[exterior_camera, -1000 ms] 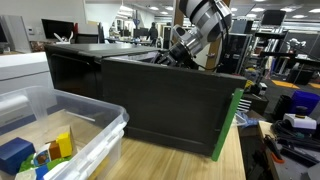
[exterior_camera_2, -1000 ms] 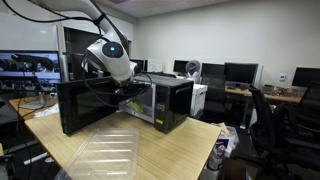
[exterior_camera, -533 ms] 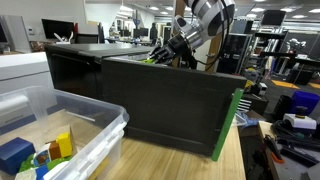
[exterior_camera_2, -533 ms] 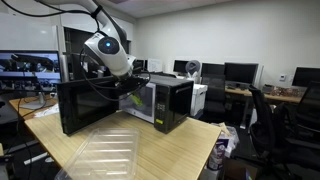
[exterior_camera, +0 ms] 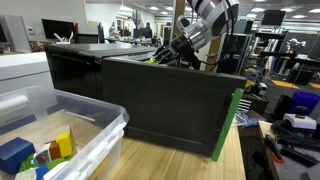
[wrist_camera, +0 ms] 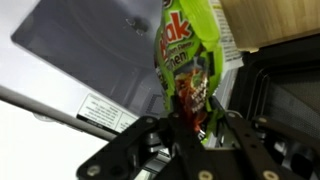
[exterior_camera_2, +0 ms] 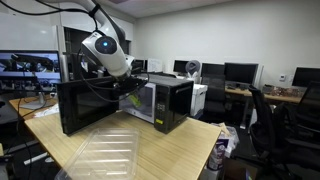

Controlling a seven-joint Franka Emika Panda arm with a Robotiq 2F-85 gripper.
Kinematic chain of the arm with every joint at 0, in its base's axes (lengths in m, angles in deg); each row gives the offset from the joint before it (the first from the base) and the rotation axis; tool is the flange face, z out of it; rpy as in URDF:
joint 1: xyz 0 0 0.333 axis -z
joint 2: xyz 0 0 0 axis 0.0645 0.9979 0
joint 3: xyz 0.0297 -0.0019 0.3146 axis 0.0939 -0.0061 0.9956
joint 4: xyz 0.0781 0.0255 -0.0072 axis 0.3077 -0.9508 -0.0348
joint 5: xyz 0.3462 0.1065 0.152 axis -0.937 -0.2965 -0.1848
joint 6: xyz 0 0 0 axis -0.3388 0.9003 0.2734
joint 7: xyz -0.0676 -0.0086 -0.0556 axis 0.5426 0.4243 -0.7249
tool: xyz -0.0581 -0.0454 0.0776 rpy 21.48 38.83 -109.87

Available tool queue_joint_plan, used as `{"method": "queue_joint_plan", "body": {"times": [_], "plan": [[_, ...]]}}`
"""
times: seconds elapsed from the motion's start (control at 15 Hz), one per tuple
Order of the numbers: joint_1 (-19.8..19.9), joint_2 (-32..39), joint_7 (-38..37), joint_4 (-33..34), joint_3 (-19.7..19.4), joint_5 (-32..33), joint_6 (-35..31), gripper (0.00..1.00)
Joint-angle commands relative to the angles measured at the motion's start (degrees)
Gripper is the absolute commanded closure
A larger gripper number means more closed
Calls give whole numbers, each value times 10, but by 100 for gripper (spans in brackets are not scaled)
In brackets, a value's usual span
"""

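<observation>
Currently gripping a green snack bag (wrist_camera: 185,60) by one end with the gripper (wrist_camera: 190,125), jaws partway closed on the foil; likely held by the end to keep the rest hanging free. Poised just in front of the microwave (exterior_camera_2: 165,100) opening, beside its swung-out door (exterior_camera: 170,100), open to give access to the cavity. Read on bag: red "ak", smaller "en" below; remainder creased, illegible. Noted white label (wrist_camera: 100,110) on grey microwave panel, print too small. Noted bin (exterior_camera: 70,125) in front of microwave door.
</observation>
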Motion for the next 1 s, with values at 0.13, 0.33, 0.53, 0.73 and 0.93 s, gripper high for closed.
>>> {"method": "queue_joint_plan", "body": {"times": [0.13, 0.33, 0.53, 0.73, 0.93], "plan": [[13, -30, 5, -42, 6, -10, 4, 93], [12, -37, 5, -34, 8, -12, 8, 93], [13, -57, 5, -33, 9, -32, 17, 93], [14, -68, 6, -51, 10, -33, 8, 93], [15, -69, 6, -69, 10, -38, 5, 40]]}}
